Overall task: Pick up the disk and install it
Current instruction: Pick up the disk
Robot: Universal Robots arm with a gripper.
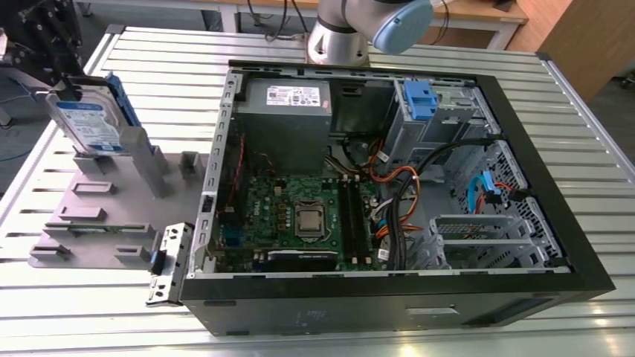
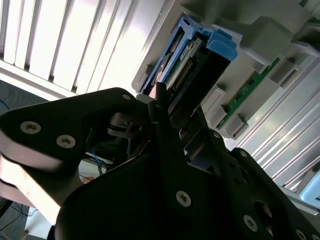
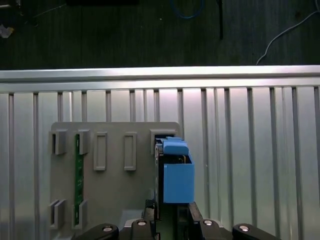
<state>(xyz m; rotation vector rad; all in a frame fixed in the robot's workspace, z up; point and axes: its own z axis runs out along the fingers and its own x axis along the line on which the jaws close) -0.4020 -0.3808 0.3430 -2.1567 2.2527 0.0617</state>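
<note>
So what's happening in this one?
The robot arm's gripper is at the top edge of the disk, which stands upright on the grey fixture plate beside the open computer case, on the exterior view's left. The disk is outside the case, so it is not installed yet.

Counting one disk (image 1: 91,119), one grey holder plate (image 1: 129,212), one green memory stick (image 3: 78,175), one open computer case (image 1: 397,286). Case showing one power supply (image 1: 288,111), one blue-handled drive cage (image 1: 421,100), one motherboard (image 1: 297,216).
</note>
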